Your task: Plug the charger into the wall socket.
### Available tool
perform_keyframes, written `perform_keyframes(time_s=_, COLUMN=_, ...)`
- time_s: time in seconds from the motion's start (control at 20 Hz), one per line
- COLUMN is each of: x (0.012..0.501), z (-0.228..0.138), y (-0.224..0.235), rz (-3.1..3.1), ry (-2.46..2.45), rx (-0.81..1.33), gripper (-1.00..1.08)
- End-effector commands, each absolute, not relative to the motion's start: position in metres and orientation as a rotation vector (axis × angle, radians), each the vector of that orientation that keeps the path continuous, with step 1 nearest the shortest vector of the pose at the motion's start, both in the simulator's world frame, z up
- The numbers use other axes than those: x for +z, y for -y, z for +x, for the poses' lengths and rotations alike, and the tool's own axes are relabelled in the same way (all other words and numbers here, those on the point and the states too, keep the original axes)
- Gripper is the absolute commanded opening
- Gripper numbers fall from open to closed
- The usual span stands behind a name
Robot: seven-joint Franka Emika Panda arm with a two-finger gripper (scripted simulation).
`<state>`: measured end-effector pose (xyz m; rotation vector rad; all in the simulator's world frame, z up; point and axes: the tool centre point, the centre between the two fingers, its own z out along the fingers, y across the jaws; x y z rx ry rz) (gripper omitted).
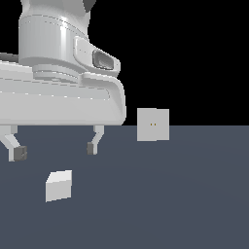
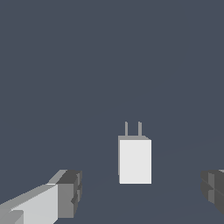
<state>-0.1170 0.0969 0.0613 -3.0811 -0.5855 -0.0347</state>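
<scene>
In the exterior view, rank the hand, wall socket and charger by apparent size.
1. Hand, by far largest, though nearest the camera.
2. Wall socket.
3. Charger, slightly smaller, though nearer the camera.

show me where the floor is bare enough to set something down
Bare floor spans the exterior view's right, in front of the wall socket, and the near strip below the charger. It is crowded only where the open claw hangs above the charger.
</scene>
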Motion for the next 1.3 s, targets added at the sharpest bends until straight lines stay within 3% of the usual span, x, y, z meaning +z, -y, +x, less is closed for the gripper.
perform_keyframes(time_s=0.0, x=0.062, z=-0.116, y=-0.096, rz=-3.083, ry=0.579, rx=-0.035, gripper=1.00)
perform_keyframes(time_s=1.05, x=0.012, z=-0.116, y=-0.095, rz=-3.084, ry=0.579, rx=-0.035, gripper=1.00)
perform_keyframes(time_s=1.1, x=0.012, z=-0.116, y=-0.095, rz=-3.084, ry=0.579, rx=-0.035, gripper=-1.00)
perform_keyframes(time_s=1.25, x=0.012, z=-0.116, y=-0.095, rz=-3.084, ry=0.579, rx=-0.035, gripper=-1.00)
